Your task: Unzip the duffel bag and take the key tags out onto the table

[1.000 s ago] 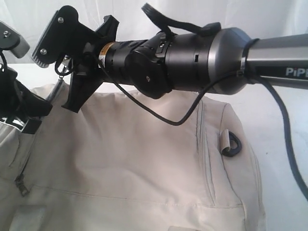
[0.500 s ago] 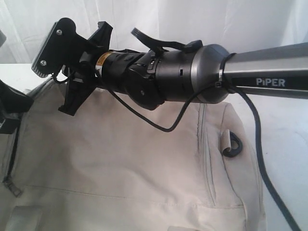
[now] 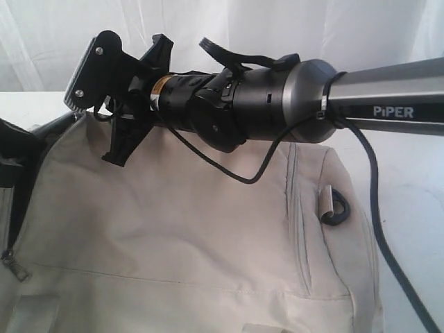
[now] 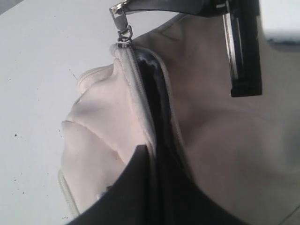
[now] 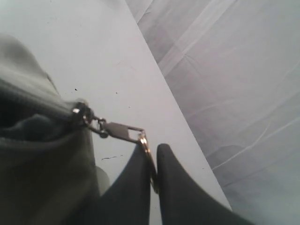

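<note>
Though creased, cream fabric duffel bag, left fingers clamped on its edge, right fingers on its metal ring.

A plain white table carries a large cream duffel bag; bare white tabletop shows beside the bag's end.

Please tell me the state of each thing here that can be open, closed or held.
duffel bag: main zipper partly open, dark lining showing in the gap.
zipper pull: held at its ring, pulled straight out from the slider.
right gripper: shut on the zipper pull.
left gripper: shut, apparently on the duffel bag's edge by the zipper.
side zipper: looks closed.
key tags: not in view.
</note>
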You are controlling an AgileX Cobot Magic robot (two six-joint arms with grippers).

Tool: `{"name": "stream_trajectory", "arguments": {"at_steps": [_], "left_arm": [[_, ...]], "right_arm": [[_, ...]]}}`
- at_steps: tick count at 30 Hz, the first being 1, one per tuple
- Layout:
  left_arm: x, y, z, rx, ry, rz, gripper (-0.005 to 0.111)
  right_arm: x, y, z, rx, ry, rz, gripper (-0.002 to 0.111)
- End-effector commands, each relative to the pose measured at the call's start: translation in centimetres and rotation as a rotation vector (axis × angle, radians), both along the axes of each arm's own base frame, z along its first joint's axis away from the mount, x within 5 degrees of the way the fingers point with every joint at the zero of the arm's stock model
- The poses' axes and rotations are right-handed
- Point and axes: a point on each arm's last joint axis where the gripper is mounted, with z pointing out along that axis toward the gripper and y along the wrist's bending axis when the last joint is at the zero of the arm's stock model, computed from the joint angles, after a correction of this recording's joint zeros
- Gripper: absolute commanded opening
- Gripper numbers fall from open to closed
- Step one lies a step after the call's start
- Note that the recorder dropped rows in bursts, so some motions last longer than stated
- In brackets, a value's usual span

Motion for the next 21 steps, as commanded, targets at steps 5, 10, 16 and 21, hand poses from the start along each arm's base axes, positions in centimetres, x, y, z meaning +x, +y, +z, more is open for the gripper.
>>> {"name": "stream_trajectory", "arguments": {"at_steps": [5, 10, 16, 21], "left_arm": [[-2.6, 0.5, -0.9, 0.074, 0.185, -0.059, 0.0], [-2.1, 0.3, -0.6, 0.043, 0.128, -0.046, 0.0], [-1.9, 0.3, -0.4, 0.049, 0.091, -0.056, 0.013], [-1.9, 0.3, -0.4, 0.066, 0.076, -0.074, 0.053]], "right_arm": [[3.7, -3.0, 0.2, 0.113, 0.135, -0.166, 0.0], [2.9, -3.1, 1.8, 0.14, 0.113, -0.152, 0.0], [2.0, -3.2, 3.7, 0.167, 0.081, -0.134, 0.0], [1.4, -3.4, 5.1, 0.223, 0.104, -0.136, 0.0]]}}
